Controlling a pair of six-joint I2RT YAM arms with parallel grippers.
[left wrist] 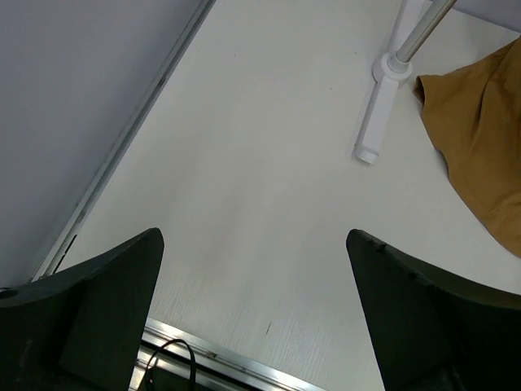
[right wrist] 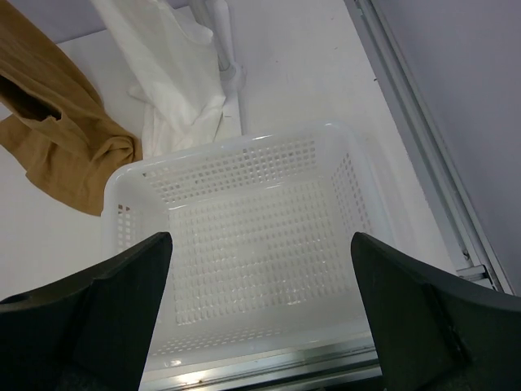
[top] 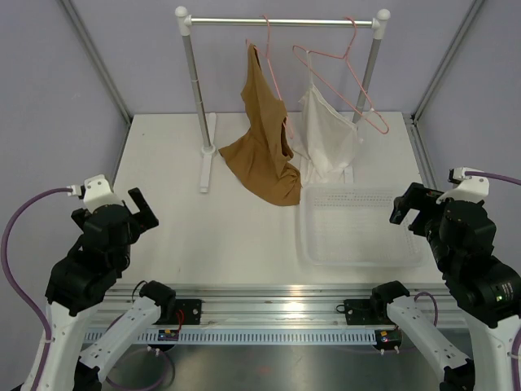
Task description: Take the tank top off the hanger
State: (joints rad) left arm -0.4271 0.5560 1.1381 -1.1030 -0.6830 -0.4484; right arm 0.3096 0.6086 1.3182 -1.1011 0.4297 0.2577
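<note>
The tank top (top: 264,138) hangs from the pink hanger (top: 274,75), which is hooked on the rail (top: 281,22) of the white rack at the far side of the table (top: 203,236) and tilts steeply. The top's lower half lies bunched on the tabletop, between the rack's left foot (left wrist: 376,122) and the far left corner of the white mesh basket (right wrist: 244,155). From the right wrist view the hem sits just beside that corner, though I can't tell whether it touches.

To the right on the same rail, a white garment (top: 330,134) droops from a second pink hanger (top: 346,77), its bottom also on the table behind the basket.

The left gripper (left wrist: 254,244) is spread wide over bare table, grasping nothing, well apart from the top. The right gripper (right wrist: 262,244) is equally spread, empty, poised above the basket.

Small coloured parts at the arm bases are too tiny to read any marking.
</note>
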